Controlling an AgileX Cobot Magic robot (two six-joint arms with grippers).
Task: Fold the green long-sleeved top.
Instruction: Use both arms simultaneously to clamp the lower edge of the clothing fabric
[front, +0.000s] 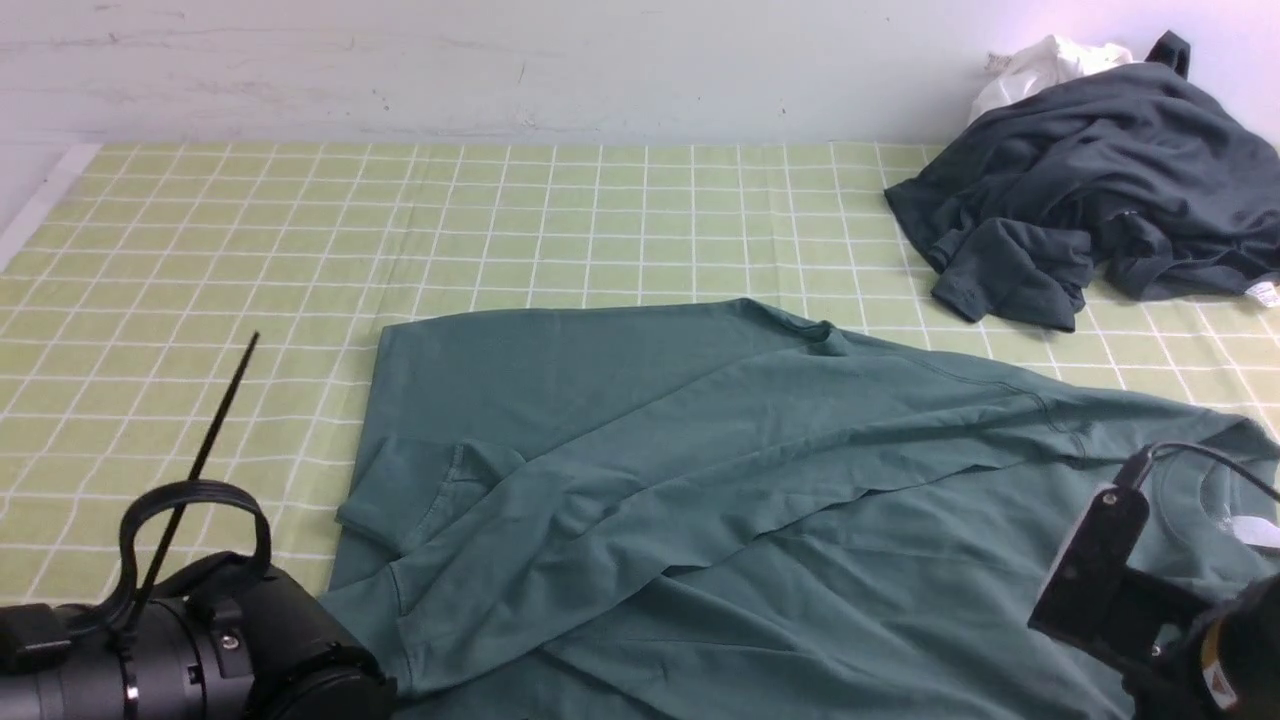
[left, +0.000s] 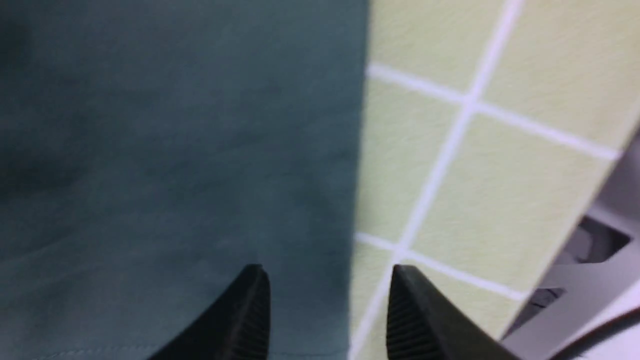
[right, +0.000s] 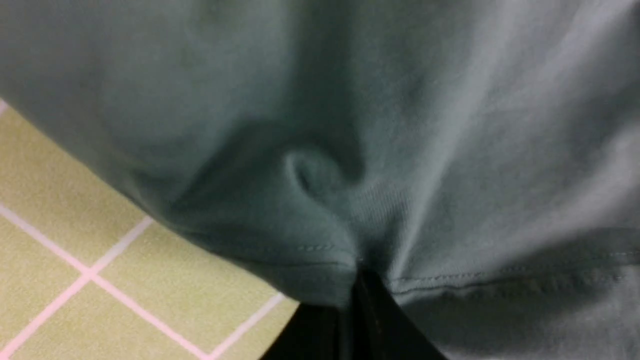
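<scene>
The green long-sleeved top (front: 720, 500) lies spread over the near middle and right of the checked cloth, with one sleeve folded across its body and its white neck label (front: 1255, 530) at the right. My left gripper (left: 327, 280) is open, its two fingertips straddling the top's straight edge (left: 357, 200), one over the fabric and one over the cloth. My right gripper (right: 357, 280) is shut on a pinched bunch of the top's stitched hem (right: 320, 250). In the front view only the arms' wrists show: left (front: 200, 640), right (front: 1130, 590).
A dark charcoal-grey garment (front: 1090, 190) lies crumpled at the far right with a small white cloth (front: 1050, 65) behind it. The green checked cloth (front: 250, 250) covers the table up to the white wall. The table edge and a grey frame part (left: 590, 270) show in the left wrist view.
</scene>
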